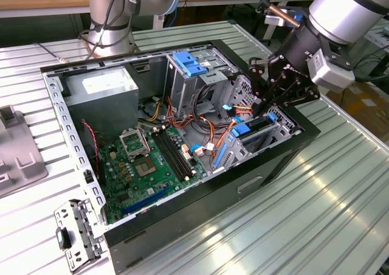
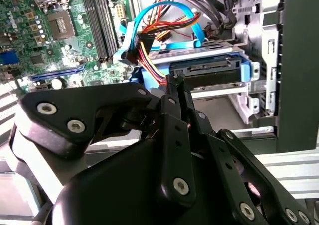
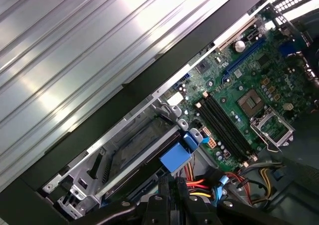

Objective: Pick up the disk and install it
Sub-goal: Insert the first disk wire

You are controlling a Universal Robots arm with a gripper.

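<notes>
The disk [image 1: 260, 123] lies in the drive cage at the front corner of the open computer case [image 1: 182, 220], with its blue side rails showing. In the second wrist view the disk [image 2: 207, 68] shows its dark connector end between the blue rails. In the first wrist view the disk [image 3: 137, 143] lies dark inside the metal cage. My gripper [image 1: 269, 109] hangs just over that cage, nearly shut, most likely with something between the fingers. In the second wrist view my fingertips [image 2: 175, 81] are right at the disk's connector end; whether they touch it I cannot tell.
Orange, red and blue cables [image 2: 149, 33] bunch close beside the disk's end. The case also holds the green motherboard [image 1: 152, 159], a grey power-supply box [image 1: 103, 92] and a blue latch handle [image 1: 189, 63]. A loose metal bracket [image 1: 76, 232] lies on the ribbed table.
</notes>
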